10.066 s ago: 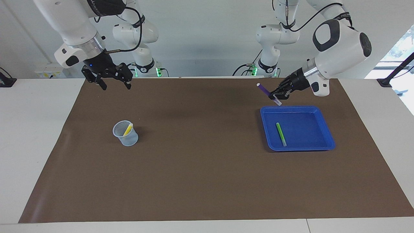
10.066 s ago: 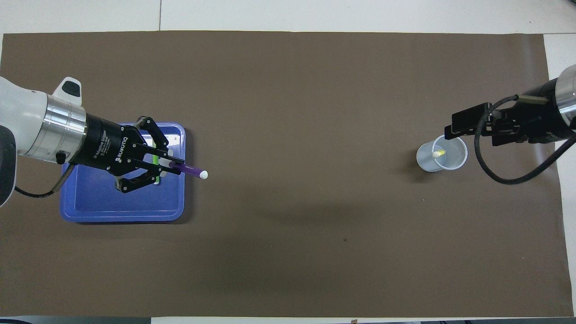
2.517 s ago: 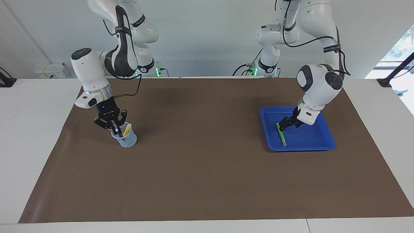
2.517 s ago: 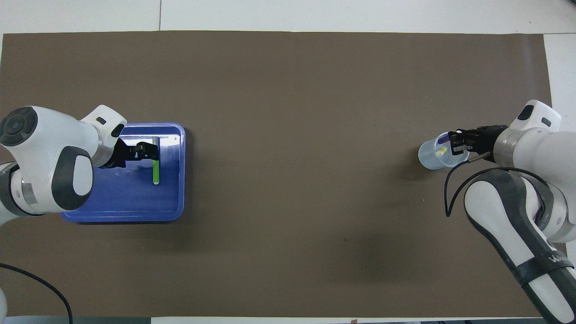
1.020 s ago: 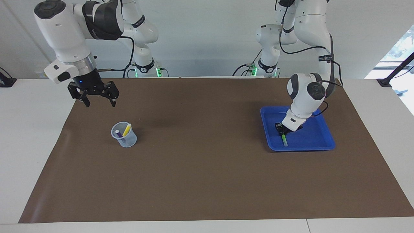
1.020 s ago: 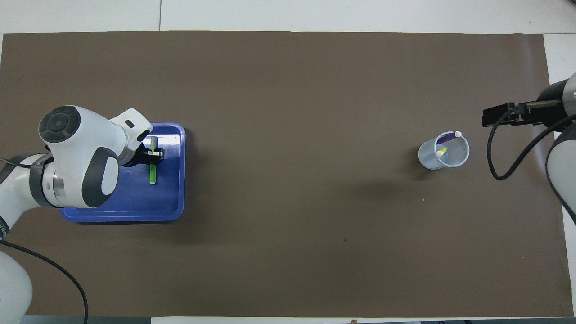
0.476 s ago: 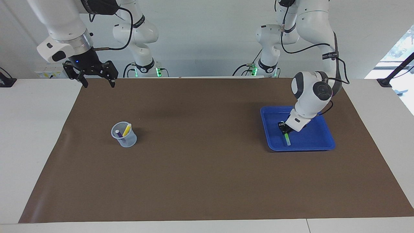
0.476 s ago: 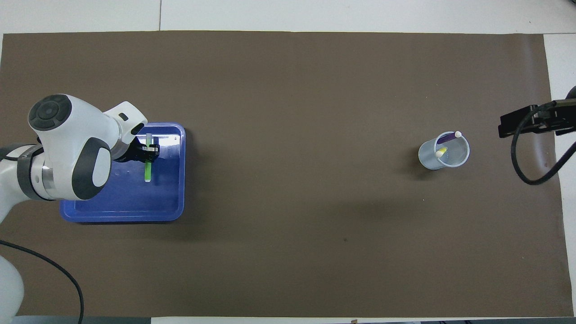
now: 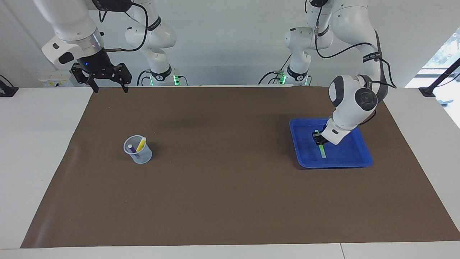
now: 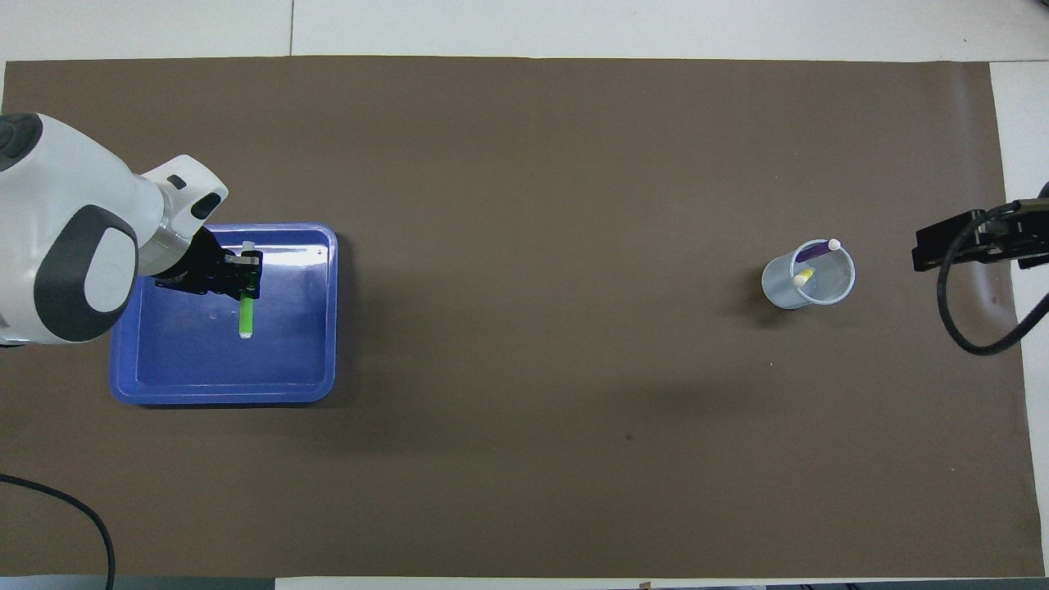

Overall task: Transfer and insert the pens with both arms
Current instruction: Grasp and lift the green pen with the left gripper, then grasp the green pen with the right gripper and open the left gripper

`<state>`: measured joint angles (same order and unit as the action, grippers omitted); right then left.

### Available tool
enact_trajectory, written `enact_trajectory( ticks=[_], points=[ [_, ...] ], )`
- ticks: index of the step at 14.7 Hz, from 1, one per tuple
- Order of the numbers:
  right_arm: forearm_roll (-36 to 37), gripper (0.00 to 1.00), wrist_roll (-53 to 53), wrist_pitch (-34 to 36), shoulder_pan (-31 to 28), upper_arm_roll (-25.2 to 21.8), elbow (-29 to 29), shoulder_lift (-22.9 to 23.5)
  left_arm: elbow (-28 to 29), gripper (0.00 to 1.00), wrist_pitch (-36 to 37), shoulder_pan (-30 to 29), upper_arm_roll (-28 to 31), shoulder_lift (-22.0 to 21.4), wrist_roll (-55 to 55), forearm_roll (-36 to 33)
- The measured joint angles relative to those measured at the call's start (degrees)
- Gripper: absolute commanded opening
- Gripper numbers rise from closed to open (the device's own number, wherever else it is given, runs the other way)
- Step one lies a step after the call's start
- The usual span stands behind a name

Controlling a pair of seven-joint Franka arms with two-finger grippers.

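My left gripper (image 9: 317, 138) is shut on the green pen (image 9: 321, 148) near its upper end and holds it tilted over the blue tray (image 9: 346, 158). It also shows in the overhead view (image 10: 246, 274) with the green pen (image 10: 245, 315) over the tray (image 10: 188, 373). The yellow pen (image 9: 141, 144) and the purple pen (image 9: 131, 148) stand in a clear cup (image 9: 138, 153) at the right arm's end. My right gripper (image 9: 110, 88) is open and empty, raised over the mat's right edge; only its tip shows in the overhead view (image 10: 930, 246).
A brown mat (image 9: 222, 187) covers the table. The green-lit bases of my two arms stand at the robots' edge. The cup (image 10: 808, 283) stands alone on the mat. A black cable (image 10: 90, 524) lies at the left arm's corner.
My left gripper has come down and picked up the green pen from the tray. My right gripper has stayed raised and barely moved.
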<state>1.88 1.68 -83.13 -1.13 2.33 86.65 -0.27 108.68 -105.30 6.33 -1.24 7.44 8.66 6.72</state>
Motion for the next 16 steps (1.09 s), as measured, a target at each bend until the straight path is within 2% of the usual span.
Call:
enact_trajectory(
  ticks=[5, 11, 13, 16],
  points=[
    [0.0, 1.0, 0.0, 0.0, 0.6, -0.4, 0.2, 0.0, -2.9, 0.0, 8.9, 0.3, -0.5, -7.0, 24.0, 13.1],
    [-0.6, 1.0, 0.0, 0.0, 1.9, -1.4, 0.2, -0.1, -3.0, 0.0, 8.9, 0.7, -2.9, -12.1, 58.7, 30.9],
    [-4.8, 1.0, 1.3, 0.0, 2.5, -1.2, 0.2, -0.1, -2.9, 0.0, 7.6, 0.8, -4.2, -12.6, 68.5, 36.3],
    [-16.9, 1.0, 5.0, -0.4, 2.8, -1.1, 0.3, -0.1, -2.1, 0.0, 3.0, 2.3, -5.8, -12.7, 79.3, 43.5]
  ],
)
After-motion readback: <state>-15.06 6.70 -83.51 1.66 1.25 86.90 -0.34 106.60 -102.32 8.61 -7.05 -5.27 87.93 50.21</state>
